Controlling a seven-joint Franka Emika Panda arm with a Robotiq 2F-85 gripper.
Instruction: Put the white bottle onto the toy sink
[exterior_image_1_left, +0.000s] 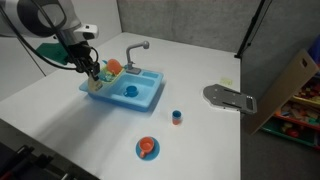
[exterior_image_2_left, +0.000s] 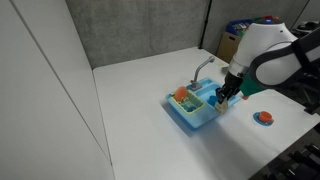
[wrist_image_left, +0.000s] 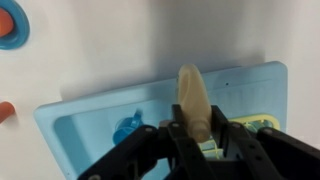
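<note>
The light blue toy sink (exterior_image_1_left: 140, 97) with a grey faucet (exterior_image_1_left: 135, 50) stands on the white table; it shows in both exterior views (exterior_image_2_left: 190, 115) and in the wrist view (wrist_image_left: 90, 125). My gripper (exterior_image_1_left: 93, 72) is shut on the white bottle (wrist_image_left: 193, 98), a small tan-whitish bottle that sticks out between the fingers. The gripper (exterior_image_2_left: 222, 93) holds it just above the sink's side rack end. In the wrist view the gripper (wrist_image_left: 197, 140) hangs over the sink with the bottle pointing toward its far rim. The bottle can also be seen in the exterior views.
An orange object (exterior_image_1_left: 113, 67) sits in the sink's rack. A small blue-and-red cylinder (exterior_image_1_left: 177, 117) and an orange piece on a blue disc (exterior_image_1_left: 147, 149) lie on the table. A grey flat part (exterior_image_1_left: 230, 97) and a cardboard box (exterior_image_1_left: 285, 85) are at the table's edge.
</note>
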